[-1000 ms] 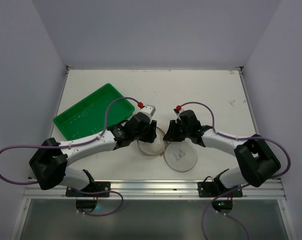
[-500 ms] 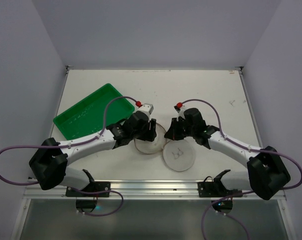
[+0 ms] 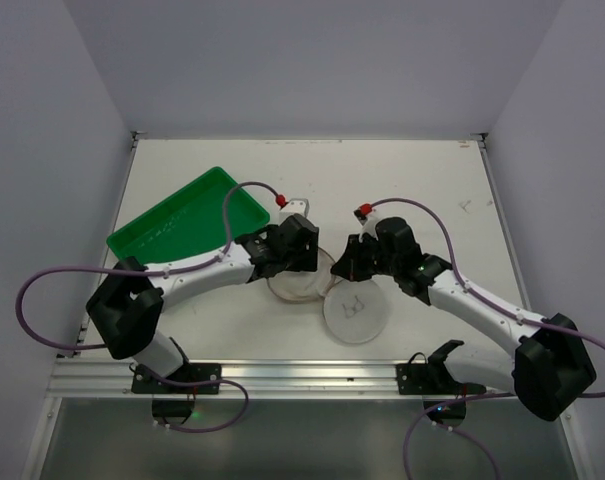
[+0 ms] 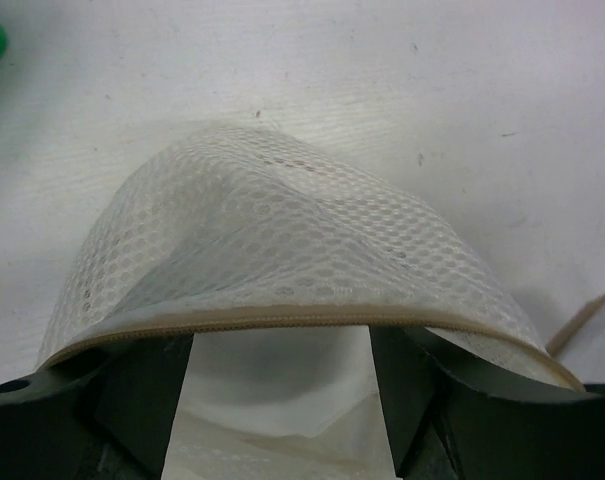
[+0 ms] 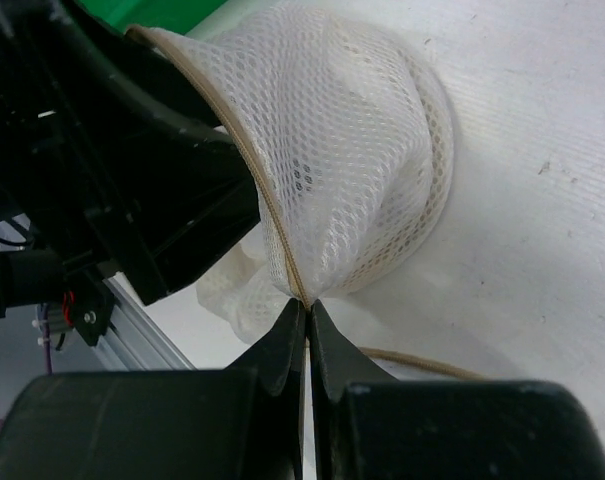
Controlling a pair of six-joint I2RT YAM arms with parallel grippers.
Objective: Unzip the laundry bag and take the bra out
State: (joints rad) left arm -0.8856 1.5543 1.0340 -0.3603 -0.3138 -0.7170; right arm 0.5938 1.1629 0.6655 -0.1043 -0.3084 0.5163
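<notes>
Pinching rim of round off-white mesh laundry bag (image 5: 352, 150) with clenched right gripper (image 5: 307, 312); propping mesh over splayed, released left gripper (image 4: 282, 395). Probably needing slow, even widening.

The white table (image 3: 402, 180) carries a green tray (image 3: 177, 225) and the laundry bag (image 3: 355, 312).

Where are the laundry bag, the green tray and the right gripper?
laundry bag (image 4: 282, 230), left wrist view, on its raised mesh wall.
green tray (image 3: 172, 226), top view, on its bare floor.
right gripper (image 5: 307, 308), right wrist view, between its closed fingertips.
</notes>
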